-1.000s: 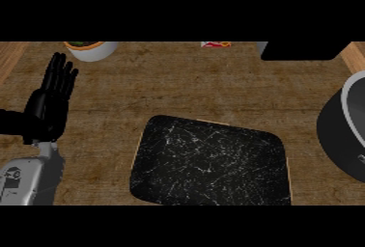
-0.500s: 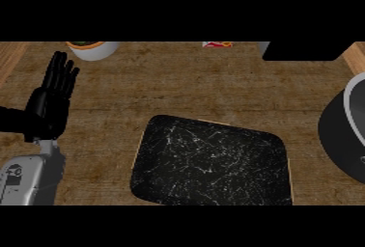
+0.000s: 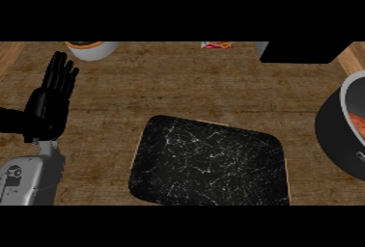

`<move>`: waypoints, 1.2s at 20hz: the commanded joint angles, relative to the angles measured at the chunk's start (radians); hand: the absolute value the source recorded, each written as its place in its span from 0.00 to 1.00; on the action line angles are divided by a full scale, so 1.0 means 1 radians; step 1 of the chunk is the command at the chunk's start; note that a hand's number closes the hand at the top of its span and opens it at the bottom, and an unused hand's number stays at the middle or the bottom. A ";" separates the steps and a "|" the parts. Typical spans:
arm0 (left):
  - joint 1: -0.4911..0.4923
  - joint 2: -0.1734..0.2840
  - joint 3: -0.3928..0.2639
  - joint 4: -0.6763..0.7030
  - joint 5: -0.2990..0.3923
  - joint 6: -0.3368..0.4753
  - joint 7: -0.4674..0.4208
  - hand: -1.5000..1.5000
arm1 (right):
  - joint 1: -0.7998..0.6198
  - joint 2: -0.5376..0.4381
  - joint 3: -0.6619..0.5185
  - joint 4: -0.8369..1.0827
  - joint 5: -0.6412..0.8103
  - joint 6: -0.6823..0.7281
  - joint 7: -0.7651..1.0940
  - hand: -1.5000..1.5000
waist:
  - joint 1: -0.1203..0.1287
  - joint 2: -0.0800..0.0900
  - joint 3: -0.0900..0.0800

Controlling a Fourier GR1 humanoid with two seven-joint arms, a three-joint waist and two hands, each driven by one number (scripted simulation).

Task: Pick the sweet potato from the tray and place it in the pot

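Note:
The black tray [image 3: 210, 164] lies in the middle of the counter, and its speckled surface holds nothing. At the right edge the dark pot [image 3: 335, 132] is partly cut off by the view. Inside its grey rim shows an orange-red piece, the sweet potato [image 3: 357, 126]. My left hand [image 3: 50, 103] rests at the left, open with fingers straight and pointing up, well away from the tray. My right hand does not show.
A white plant pot with an orange rim stands at the back left. A small red-and-white packet [image 3: 215, 45] lies at the back middle, and a black box [image 3: 299, 51] sits at the back right. Wooden counter edges run along both sides.

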 commanded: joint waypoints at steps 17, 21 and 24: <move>0.033 0.006 0.005 -0.054 -0.001 -0.004 0.029 0.50 | -0.057 0.018 -0.365 0.131 -0.517 0.078 -0.156 0.00 | -0.002 0.007 0.024; 0.080 0.010 0.020 -0.060 0.026 -0.042 -0.010 0.50 | -0.014 -0.098 -0.458 0.247 -0.621 0.190 -0.199 0.00 | -0.003 0.007 0.024; -0.019 0.005 0.021 0.015 0.000 -0.005 0.013 0.50 | 0.012 -0.176 -0.513 0.386 -0.661 0.242 -0.286 0.00 | -0.011 0.010 0.025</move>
